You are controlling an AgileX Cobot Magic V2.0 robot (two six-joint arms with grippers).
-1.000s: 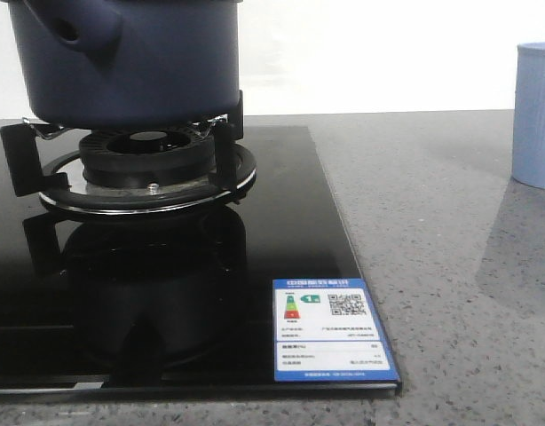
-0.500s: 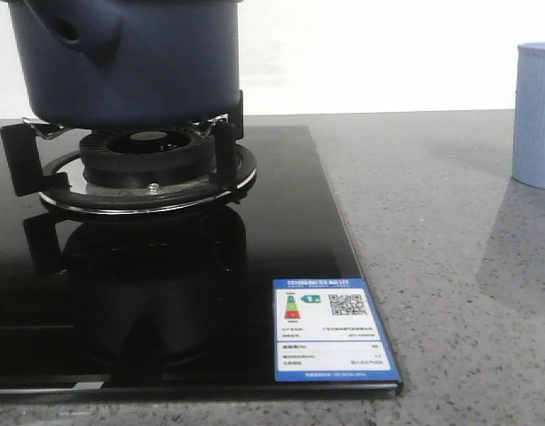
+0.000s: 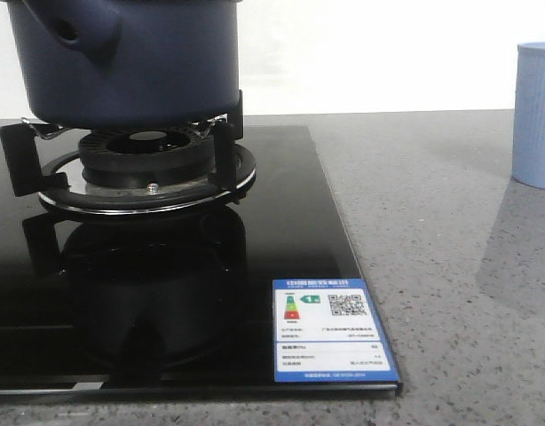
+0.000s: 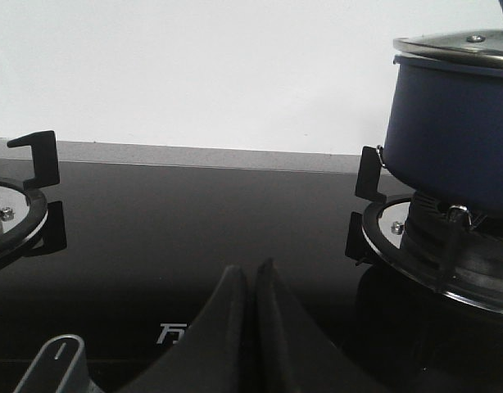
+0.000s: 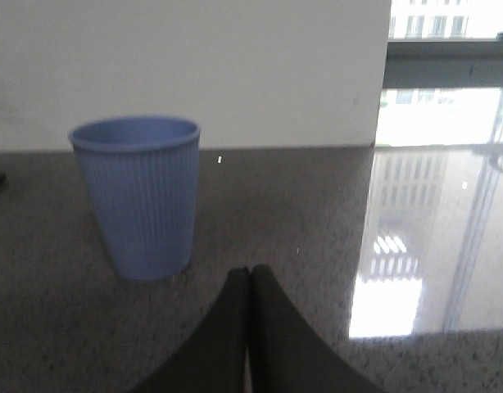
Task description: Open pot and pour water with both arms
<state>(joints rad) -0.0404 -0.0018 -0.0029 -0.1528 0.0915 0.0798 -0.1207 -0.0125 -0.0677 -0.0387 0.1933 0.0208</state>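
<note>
Pot (image 3: 130, 62) sits lidded on the burner (image 3: 148, 169) by the bench's left edge; the cup (image 3: 539, 115) stands upright at its right edge, ready for water. Both sets of jaws are clenched empty, left gripper (image 4: 253, 282) low over the hob, right gripper (image 5: 250, 286) near the cup.

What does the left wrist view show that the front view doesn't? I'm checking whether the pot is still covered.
Left wrist view alone: the pot's lid, still on, a second burner's support, and the left gripper, shut and empty. Front view alone: the energy label on the cooktop and the blue ribbed cup on the grey counter. Both: the dark blue pot on its burner and the black glass cooktop.
</note>
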